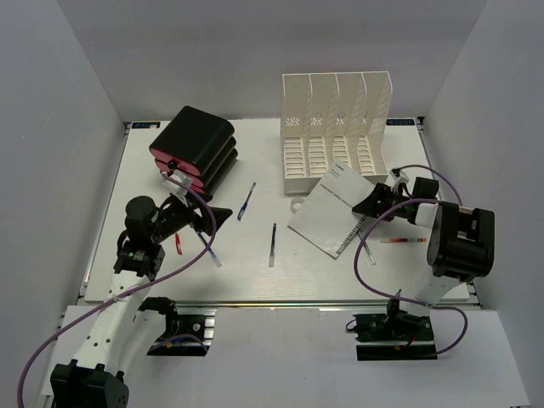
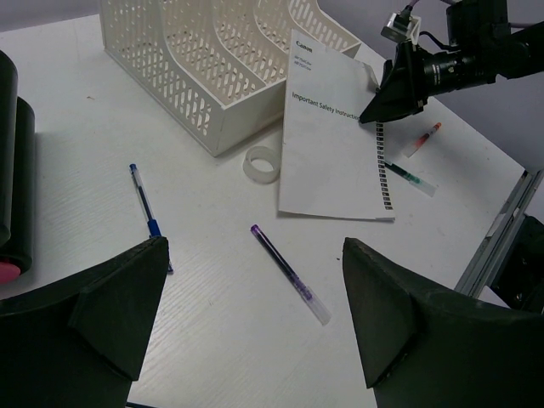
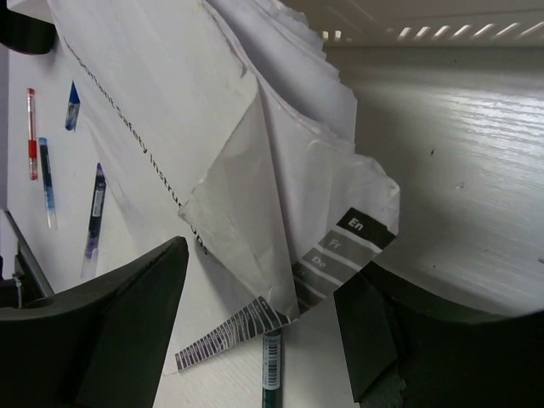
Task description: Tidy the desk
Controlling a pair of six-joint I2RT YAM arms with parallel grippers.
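The white desk (image 1: 238,276) carries a spiral-bound white booklet (image 1: 333,210) lying beside a white slotted file rack (image 1: 336,127). My right gripper (image 1: 374,202) is open at the booklet's right edge. In the right wrist view (image 3: 263,336) a curled corner of the booklet (image 3: 255,170) sits between its jaws, above a green pen (image 3: 272,378). My left gripper (image 1: 214,218) is open and empty above the desk's left half. In its wrist view (image 2: 255,314) a purple pen (image 2: 289,274) lies just beyond the fingers.
A black and red stack of cases (image 1: 191,146) stands at the back left. A blue pen (image 1: 246,201), a tape roll (image 1: 297,205), a red pen (image 1: 402,240) and two pens near the left gripper (image 1: 178,244) lie loose. A silver rail (image 1: 280,306) runs along the near edge.
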